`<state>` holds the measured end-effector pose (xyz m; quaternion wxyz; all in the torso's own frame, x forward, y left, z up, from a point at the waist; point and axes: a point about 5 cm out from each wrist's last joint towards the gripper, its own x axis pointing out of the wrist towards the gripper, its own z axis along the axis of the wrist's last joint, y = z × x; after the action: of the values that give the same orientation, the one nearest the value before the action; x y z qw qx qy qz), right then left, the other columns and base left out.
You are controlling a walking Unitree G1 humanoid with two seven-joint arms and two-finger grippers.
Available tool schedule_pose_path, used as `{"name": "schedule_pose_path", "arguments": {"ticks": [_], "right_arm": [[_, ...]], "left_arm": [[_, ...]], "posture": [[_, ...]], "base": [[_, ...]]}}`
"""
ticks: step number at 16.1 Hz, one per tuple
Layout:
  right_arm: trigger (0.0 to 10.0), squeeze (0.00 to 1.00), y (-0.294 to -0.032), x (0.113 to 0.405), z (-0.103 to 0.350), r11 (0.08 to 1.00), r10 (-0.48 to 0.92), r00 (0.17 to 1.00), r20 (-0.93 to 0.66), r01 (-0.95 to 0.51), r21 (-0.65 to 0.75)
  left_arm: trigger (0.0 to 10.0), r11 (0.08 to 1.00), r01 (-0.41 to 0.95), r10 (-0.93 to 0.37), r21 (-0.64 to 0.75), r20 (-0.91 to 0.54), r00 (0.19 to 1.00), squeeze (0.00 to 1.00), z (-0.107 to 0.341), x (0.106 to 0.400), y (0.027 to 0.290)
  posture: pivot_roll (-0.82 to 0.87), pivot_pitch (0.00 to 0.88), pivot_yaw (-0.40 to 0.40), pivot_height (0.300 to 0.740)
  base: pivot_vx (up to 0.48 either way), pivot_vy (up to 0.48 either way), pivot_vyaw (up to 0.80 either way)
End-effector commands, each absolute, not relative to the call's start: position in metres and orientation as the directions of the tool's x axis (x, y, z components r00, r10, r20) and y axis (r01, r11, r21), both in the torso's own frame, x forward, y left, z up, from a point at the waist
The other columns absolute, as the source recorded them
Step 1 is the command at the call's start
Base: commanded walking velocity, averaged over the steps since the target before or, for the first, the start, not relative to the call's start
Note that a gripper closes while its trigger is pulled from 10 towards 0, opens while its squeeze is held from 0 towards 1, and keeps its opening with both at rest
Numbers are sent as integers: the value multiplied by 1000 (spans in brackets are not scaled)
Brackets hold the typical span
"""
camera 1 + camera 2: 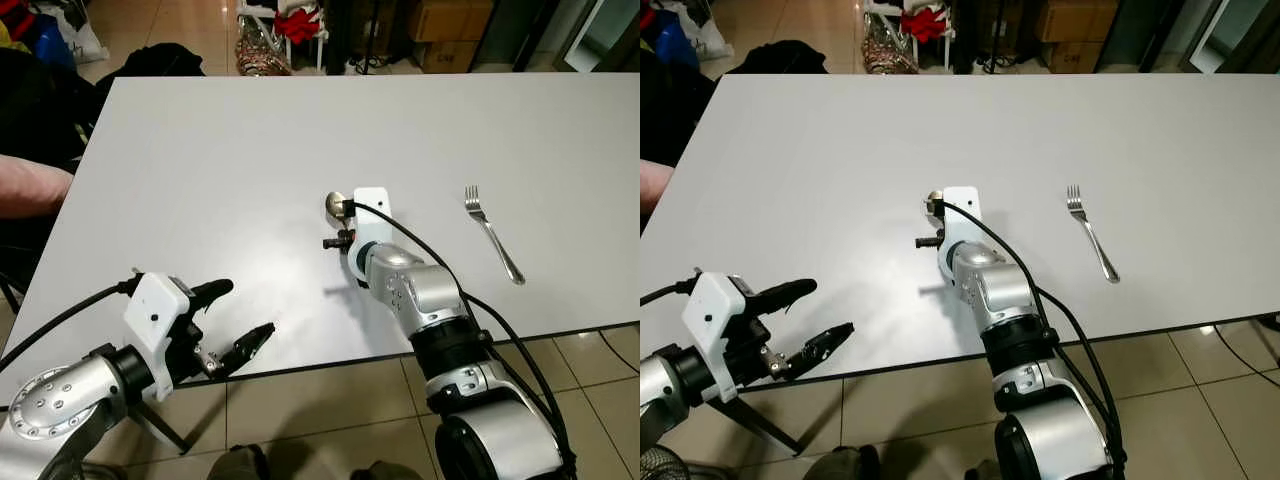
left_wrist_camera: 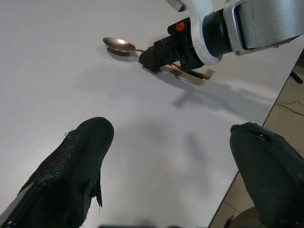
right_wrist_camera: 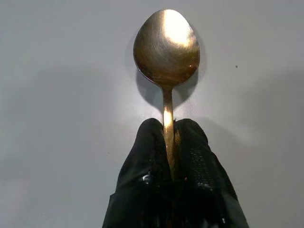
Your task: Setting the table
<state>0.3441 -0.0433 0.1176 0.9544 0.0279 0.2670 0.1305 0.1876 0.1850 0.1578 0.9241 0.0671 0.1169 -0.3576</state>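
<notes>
A metal spoon [image 3: 166,47] lies low over the white table [image 1: 250,150] near its middle, bowl pointing away from me. My right gripper [image 3: 167,130] is shut on the spoon's handle, and the spoon bowl [image 1: 335,204] peeks out beyond the white wrist mount. A silver fork [image 1: 493,236] lies on the table to the right, tines pointing away. My left gripper [image 1: 245,318] hovers open at the near left edge of the table with nothing between its fingers; in its wrist view the spoon [image 2: 119,44] and the right gripper appear ahead.
A person's arm [image 1: 30,185] rests at the table's left edge. Bags, boxes and clutter [image 1: 290,30] stand on the floor beyond the far edge. The tiled floor [image 1: 330,400] lies just below the near edge.
</notes>
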Motion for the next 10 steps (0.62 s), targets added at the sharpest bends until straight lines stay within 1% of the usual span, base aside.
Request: {"name": "schedule_pose_path", "arguments": {"ticks": [1, 6, 7, 8, 9, 10], "right_arm": [[10000, 0, -17, 332, 118, 941, 338, 797, -501, -273, 200], [10000, 0, -10, 325, 115, 931, 365, 776, -514, -304, 202], [10000, 173, -9, 324, 115, 929, 370, 771, -518, -310, 203], [10000, 212, -9, 323, 114, 929, 371, 770, -519, -310, 204], [10000, 600, -9, 322, 114, 928, 372, 768, -522, -309, 207], [10000, 600, -8, 322, 114, 928, 372, 767, -522, -309, 207]], "left_arm": [[10000, 725, 688, -655, 43, -267, 707, 0, 161, 187, 185], [10000, 719, 694, -661, 37, -273, 699, 0, 159, 186, 183], [10000, 719, 694, -661, 35, -274, 699, 0, 159, 186, 183], [10000, 718, 695, -662, 35, -274, 698, 0, 159, 186, 182], [10000, 717, 696, -663, 34, -276, 696, 0, 159, 186, 182], [10000, 717, 696, -663, 33, -276, 696, 0, 159, 187, 182]], "posture": [[-56, 125, -36, 740], [-57, 124, -37, 740], [-58, 122, -38, 740], [-58, 121, -38, 740], [-60, 120, -39, 740], [-60, 120, -39, 740]], "base": [[0, 0, 0], [0, 0, 0], [0, 0, 0], [0, 0, 0], [0, 0, 0], [0, 0, 0]]}}
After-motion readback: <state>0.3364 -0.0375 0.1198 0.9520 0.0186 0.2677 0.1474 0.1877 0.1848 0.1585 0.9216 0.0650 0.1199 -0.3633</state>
